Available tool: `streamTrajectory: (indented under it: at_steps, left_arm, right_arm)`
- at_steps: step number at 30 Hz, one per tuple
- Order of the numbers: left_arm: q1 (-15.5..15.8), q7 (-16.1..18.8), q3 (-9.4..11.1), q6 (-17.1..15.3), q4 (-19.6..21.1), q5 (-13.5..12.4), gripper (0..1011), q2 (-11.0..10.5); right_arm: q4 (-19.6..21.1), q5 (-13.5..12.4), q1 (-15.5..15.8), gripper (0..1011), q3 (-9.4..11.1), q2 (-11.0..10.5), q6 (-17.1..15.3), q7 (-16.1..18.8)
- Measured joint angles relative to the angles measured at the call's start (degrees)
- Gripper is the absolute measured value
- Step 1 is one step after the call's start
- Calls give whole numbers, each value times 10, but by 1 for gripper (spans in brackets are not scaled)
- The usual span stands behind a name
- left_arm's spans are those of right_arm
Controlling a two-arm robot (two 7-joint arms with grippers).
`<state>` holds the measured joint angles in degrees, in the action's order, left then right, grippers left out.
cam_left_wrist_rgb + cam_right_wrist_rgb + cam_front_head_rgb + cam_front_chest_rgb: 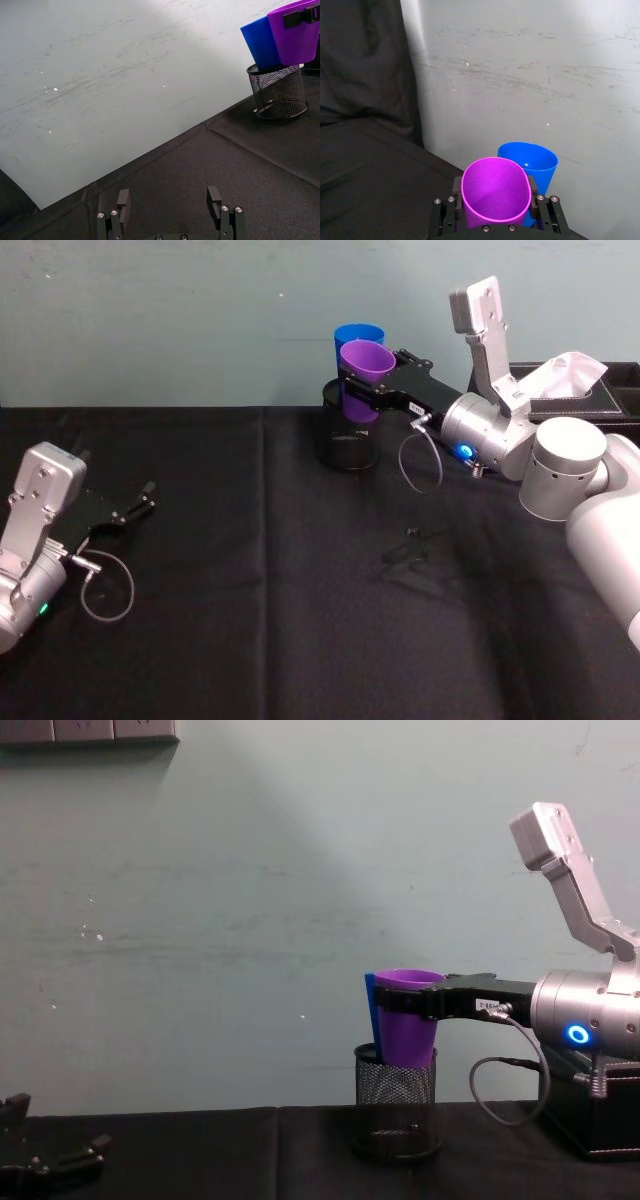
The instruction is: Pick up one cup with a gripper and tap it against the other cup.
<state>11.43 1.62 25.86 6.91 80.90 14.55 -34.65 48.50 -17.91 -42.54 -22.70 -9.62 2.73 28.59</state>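
My right gripper (360,388) is shut on the purple cup (366,364) just under its rim, holding it upright in the air at the back of the table. The cup's side rests against the blue cup (356,335), which leans inside a black wire-mesh pen holder (348,445). In the chest view the purple cup (409,1020) hides most of the blue cup (371,1005), and its base hangs just outside the holder's rim (396,1055). The right wrist view shows both rims side by side, purple (495,192) and blue (536,161). My left gripper (140,502) rests open at the table's left.
A black tissue box (575,400) with a white tissue stands at the back right, behind my right arm. A small dark object (410,552) lies on the black cloth in front of that arm. The pale wall runs close behind the cups.
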Motion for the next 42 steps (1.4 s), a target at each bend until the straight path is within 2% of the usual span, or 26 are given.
streamTrajectory:
  at_steps: [42]
  left_arm:
    - [0, 0, 0, 0, 0, 0, 1000, 0]
  right_arm:
    - [0, 0, 0, 723, 0, 0, 0, 0]
